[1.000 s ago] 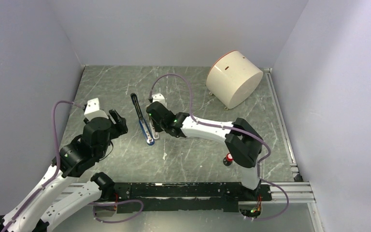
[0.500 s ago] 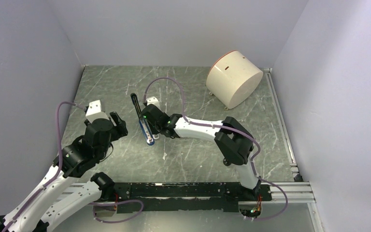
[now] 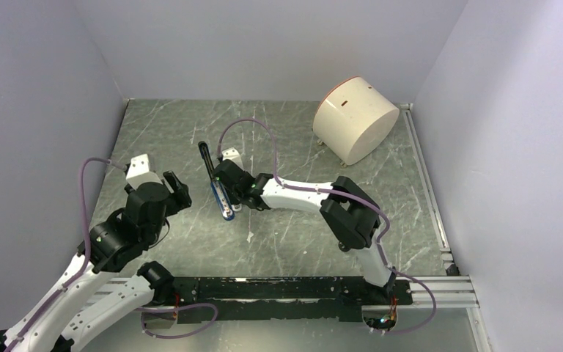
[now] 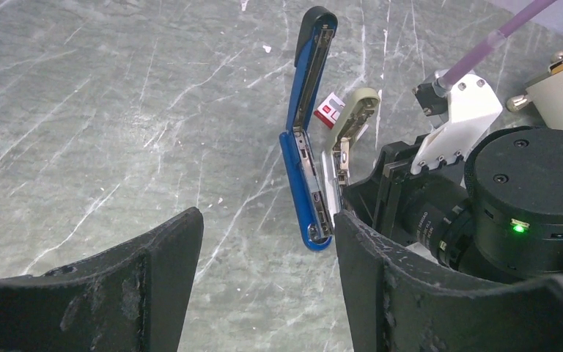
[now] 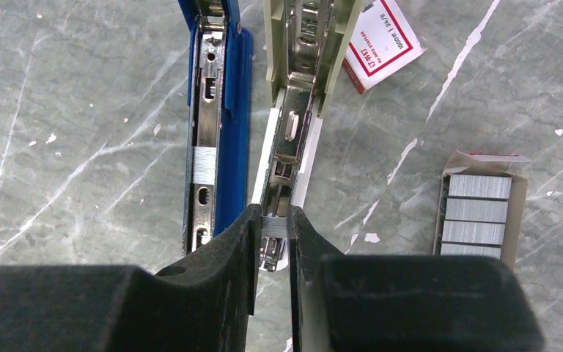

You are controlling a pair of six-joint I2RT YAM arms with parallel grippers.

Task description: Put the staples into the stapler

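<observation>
One open blue stapler (image 5: 234,110), silver channel (image 5: 204,110) upward.

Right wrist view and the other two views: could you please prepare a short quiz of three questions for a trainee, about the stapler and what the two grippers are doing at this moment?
1. Open question: is the blue stapler folded open or closed?
2. Choose one. The right gripper pinches: A nothing; B a short strip of staples; C the blue stapler.
3. True or false: the left gripper is shut on the blue stapler.

Key
1. Open; its metal channel faces up.
2. B.
3. False; its jaws stand wide apart and hold nothing.
</observation>
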